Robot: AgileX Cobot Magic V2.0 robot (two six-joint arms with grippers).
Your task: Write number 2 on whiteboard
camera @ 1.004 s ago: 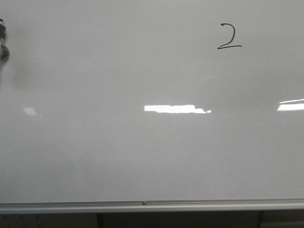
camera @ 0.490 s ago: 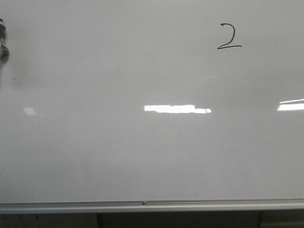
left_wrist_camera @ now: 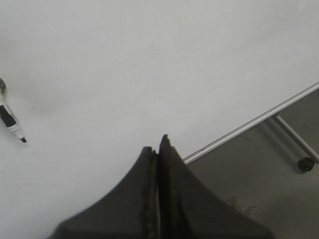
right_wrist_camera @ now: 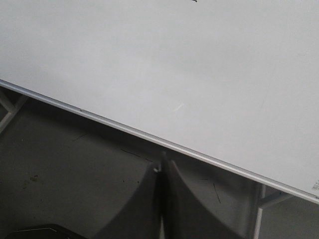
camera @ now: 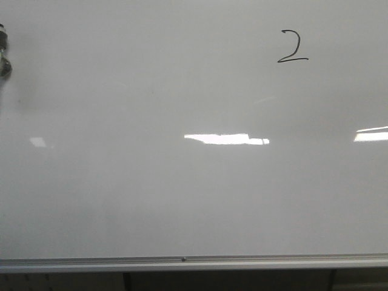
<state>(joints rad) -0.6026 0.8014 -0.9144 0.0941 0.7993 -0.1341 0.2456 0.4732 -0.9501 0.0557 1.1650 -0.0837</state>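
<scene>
The whiteboard [camera: 182, 182] fills the front view, with its metal rail [camera: 182, 262] along the bottom. A thin black number 2 [camera: 293, 47] is drawn at the upper right. A marker [left_wrist_camera: 12, 121] with a black tip lies on the board in the left wrist view; a dark end of it shows at the front view's left edge [camera: 3, 57]. My left gripper [left_wrist_camera: 157, 144] is shut and empty, over the board near its rail [left_wrist_camera: 249, 127]. My right gripper [right_wrist_camera: 163, 162] is shut and empty, below the board's rail [right_wrist_camera: 149, 137] over the floor.
Bright light reflections [camera: 224, 139] lie across the board's middle and right edge. Board stand legs and a caster wheel [left_wrist_camera: 306, 164] show over the grey floor. A dark object [right_wrist_camera: 35, 233] sits at the right wrist view's corner.
</scene>
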